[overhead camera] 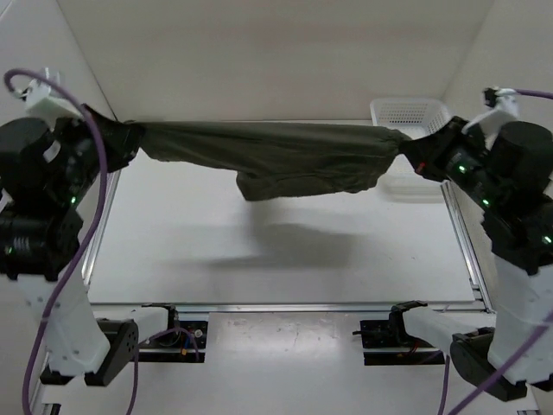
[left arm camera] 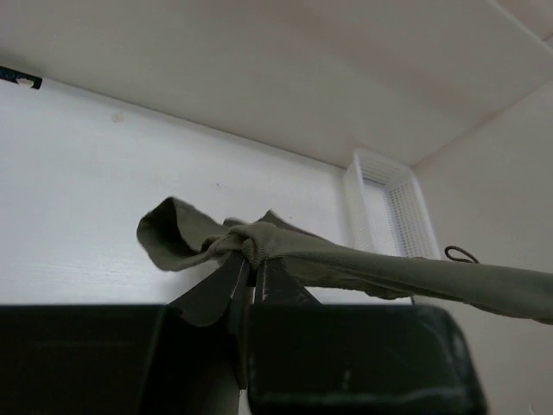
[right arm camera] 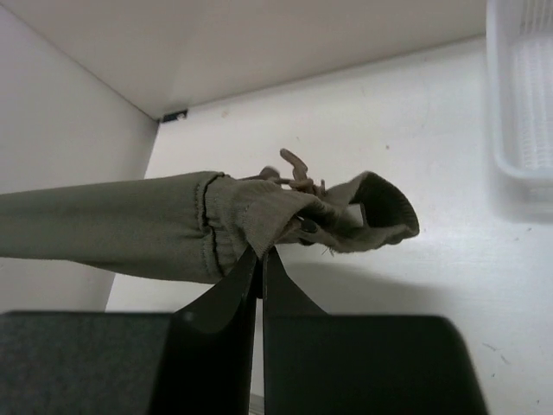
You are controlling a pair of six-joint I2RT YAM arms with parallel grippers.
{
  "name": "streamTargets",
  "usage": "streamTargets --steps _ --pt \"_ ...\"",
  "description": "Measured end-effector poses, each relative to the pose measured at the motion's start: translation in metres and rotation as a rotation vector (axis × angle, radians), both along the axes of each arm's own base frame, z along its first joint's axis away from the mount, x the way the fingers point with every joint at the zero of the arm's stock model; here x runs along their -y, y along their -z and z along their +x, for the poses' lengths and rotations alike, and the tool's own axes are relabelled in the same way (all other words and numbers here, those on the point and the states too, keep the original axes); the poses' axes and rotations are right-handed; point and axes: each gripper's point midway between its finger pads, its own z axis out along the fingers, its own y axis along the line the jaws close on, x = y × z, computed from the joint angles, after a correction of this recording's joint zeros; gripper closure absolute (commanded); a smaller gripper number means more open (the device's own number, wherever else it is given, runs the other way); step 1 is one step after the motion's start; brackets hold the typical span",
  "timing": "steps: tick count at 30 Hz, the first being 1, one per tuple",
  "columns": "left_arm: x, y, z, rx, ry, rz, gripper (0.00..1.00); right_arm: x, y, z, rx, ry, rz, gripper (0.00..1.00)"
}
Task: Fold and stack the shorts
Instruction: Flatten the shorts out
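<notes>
The dark olive-green shorts (overhead camera: 276, 156) hang stretched in the air between my two grippers, above the white table, with a fold sagging in the middle. My left gripper (overhead camera: 130, 138) is shut on the left end of the shorts (left arm camera: 259, 246), the fabric bunched over its fingertips. At the right, my right gripper (overhead camera: 413, 154) is shut on the other end of the shorts (right arm camera: 259, 220), where the ribbed waistband and a drawstring show. Both arms are raised at the table's sides.
A white plastic basket (overhead camera: 410, 114) stands at the back right of the table, just behind the right gripper; the basket (left arm camera: 389, 212) also shows in the left wrist view and the basket (right arm camera: 518, 104) in the right wrist view. Walls close in the back and both sides.
</notes>
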Motion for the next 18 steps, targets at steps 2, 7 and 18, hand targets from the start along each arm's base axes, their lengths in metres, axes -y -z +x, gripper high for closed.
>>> streamTargets --steps 2,7,18 --pt "0.0 -0.01 -0.025 0.046 0.004 -0.005 0.89 0.006 -0.02 -0.024 0.059 -0.005 0.003 1.0" --pt "0.002 -0.031 -0.074 0.143 0.023 -0.021 0.89 0.019 -0.062 -0.086 0.2 -0.03 0.026 1.0" --pt "0.006 -0.047 -0.09 0.189 0.048 -0.031 0.89 0.02 -0.051 -0.102 0.151 -0.044 0.027 1.0"
